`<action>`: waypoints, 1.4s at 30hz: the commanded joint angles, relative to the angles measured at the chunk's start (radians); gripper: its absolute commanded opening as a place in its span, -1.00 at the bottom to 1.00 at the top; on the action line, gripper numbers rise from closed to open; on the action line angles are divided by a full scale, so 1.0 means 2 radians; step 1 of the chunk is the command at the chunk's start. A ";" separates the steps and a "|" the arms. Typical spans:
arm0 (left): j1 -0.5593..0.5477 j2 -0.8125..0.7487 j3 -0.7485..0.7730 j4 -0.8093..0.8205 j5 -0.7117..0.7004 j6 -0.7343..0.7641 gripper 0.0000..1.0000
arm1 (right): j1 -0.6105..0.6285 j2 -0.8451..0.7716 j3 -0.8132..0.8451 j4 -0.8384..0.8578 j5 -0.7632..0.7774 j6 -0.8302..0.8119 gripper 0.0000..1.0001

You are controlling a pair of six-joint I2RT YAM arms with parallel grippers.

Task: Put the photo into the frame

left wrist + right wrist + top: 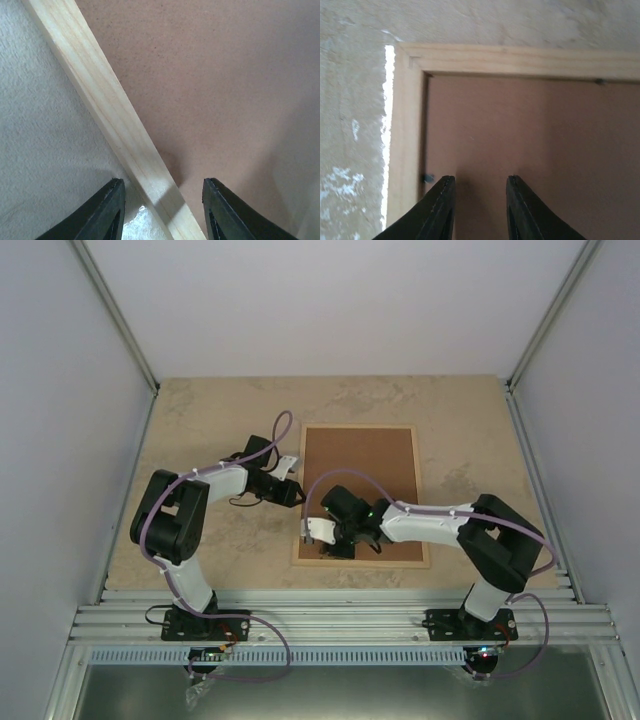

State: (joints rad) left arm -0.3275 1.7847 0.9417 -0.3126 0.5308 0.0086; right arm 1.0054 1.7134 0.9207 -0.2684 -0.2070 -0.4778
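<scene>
The frame (360, 427) of light wooden slats lies flat on the table, with a brown backing panel (365, 465) filling it. The photo is out of view. My left gripper (293, 490) is at the frame's left side. In the left wrist view it (162, 182) is open, its jaws straddling the slat (100, 100) with a gap on each side. My right gripper (338, 538) hangs over the panel near the frame's near-left corner. It (480, 179) is open, with only the panel (530, 130) between its fingers.
The beige stone-patterned tabletop (220, 420) surrounds the frame. Grey walls close in the left, right and back. A ribbed aluminium rail (340, 620) runs along the near edge. Small metal tabs (427, 177) sit on the frame's inner rim.
</scene>
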 commanded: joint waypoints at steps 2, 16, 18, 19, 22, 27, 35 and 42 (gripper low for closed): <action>0.000 0.000 -0.011 -0.040 -0.055 0.020 -0.06 | -0.045 -0.029 0.025 -0.062 -0.053 0.029 -0.37; -0.011 -0.124 0.005 -0.150 0.017 0.310 0.11 | -0.243 -0.096 -0.011 -0.160 -0.215 -0.067 -0.37; -0.036 -0.127 0.002 -0.174 0.005 0.356 0.09 | -0.265 -0.085 -0.018 -0.174 -0.217 -0.087 -0.41; -0.051 -0.128 -0.002 -0.183 0.000 0.379 0.07 | -0.275 -0.079 -0.019 -0.182 -0.221 -0.093 -0.44; -0.111 -0.123 -0.012 -0.185 -0.038 0.415 -0.02 | -0.306 -0.058 -0.019 -0.199 -0.238 -0.096 -0.50; -0.159 -0.081 0.008 -0.170 -0.050 0.411 -0.17 | -0.323 -0.026 -0.022 -0.209 -0.234 -0.099 -0.56; -0.112 -0.056 0.069 -0.158 -0.096 0.288 -0.21 | -0.331 0.002 0.008 -0.231 -0.233 -0.119 -0.57; 0.014 0.023 0.234 -0.292 -0.077 0.092 -0.02 | -0.331 -0.006 0.038 -0.164 -0.287 -0.068 -0.58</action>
State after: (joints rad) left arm -0.3855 1.7752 1.3041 -0.7296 0.3618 0.4507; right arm 0.3481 1.7123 0.9695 -0.6888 -0.7052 -0.6659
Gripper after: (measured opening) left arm 0.479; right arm 0.214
